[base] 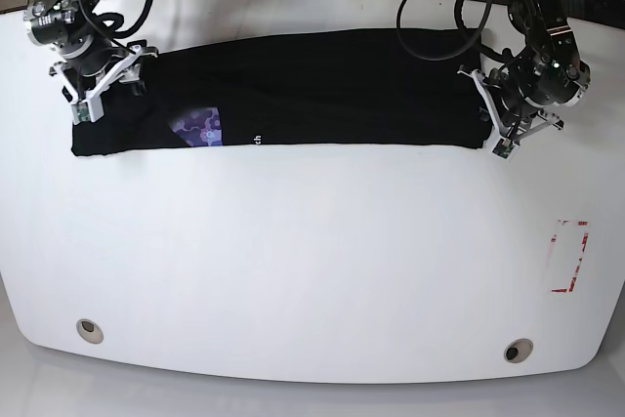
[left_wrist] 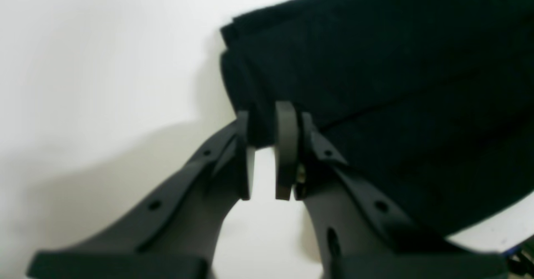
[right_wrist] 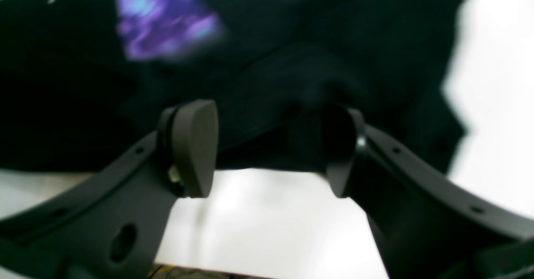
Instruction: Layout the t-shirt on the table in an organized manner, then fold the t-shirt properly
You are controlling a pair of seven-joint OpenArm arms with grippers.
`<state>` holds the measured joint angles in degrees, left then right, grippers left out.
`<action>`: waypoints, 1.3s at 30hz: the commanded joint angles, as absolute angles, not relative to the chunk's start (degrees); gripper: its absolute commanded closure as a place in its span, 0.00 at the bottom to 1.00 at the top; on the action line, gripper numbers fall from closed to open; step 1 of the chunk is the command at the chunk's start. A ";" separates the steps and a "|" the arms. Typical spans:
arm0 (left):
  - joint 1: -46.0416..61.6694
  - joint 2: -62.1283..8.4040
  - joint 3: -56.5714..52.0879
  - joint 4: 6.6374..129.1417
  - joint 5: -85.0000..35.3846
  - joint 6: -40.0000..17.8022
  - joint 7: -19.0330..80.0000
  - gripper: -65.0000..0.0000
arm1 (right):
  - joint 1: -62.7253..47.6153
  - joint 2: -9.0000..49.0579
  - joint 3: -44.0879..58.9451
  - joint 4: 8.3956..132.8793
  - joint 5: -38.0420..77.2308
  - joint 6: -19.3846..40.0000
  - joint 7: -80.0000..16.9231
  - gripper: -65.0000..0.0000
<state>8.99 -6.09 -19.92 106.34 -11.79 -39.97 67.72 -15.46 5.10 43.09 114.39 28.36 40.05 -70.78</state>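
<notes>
While the black t-shirt (base: 293, 104) lies as a long band across the far half of the white desk (base: 312, 271), left jaws (left_wrist: 265, 145) clamp its end edge, right jaws (right_wrist: 271, 149) stand apart over the opposite end.

T-shirt (base: 322, 85): on table (base: 312, 261), far half, stretched side to side as a long band. Left gripper (base: 485, 112) at its right end; right gripper (base: 98, 80) at its left end. Two grommets (base: 89, 330) near front edge; rectangle mark (base: 568, 256) front right.
</notes>
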 commanded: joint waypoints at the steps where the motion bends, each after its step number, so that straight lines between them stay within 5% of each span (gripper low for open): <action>1: 9.01 -6.55 -20.18 107.38 -12.26 -40.00 67.03 0.89 | -15.25 6.11 42.33 114.24 28.70 40.00 -69.67 0.43; 14: 12.09 -6.55 -20.26 105.71 -12.00 -40.00 61.67 0.89 | -14.37 6.64 40.84 104.66 28.70 40.00 -65.36 0.61; 30: 12.00 -6.55 -20.09 104.57 -12.18 -40.00 61.49 0.89 | -7.43 8.48 36.62 99.12 20.70 40.00 -61.76 0.61; 39: 11.30 -6.55 -19.91 104.66 -12.18 -40.00 61.49 0.89 | -5.93 8.57 36.88 106.68 20.70 40.00 -66.15 0.61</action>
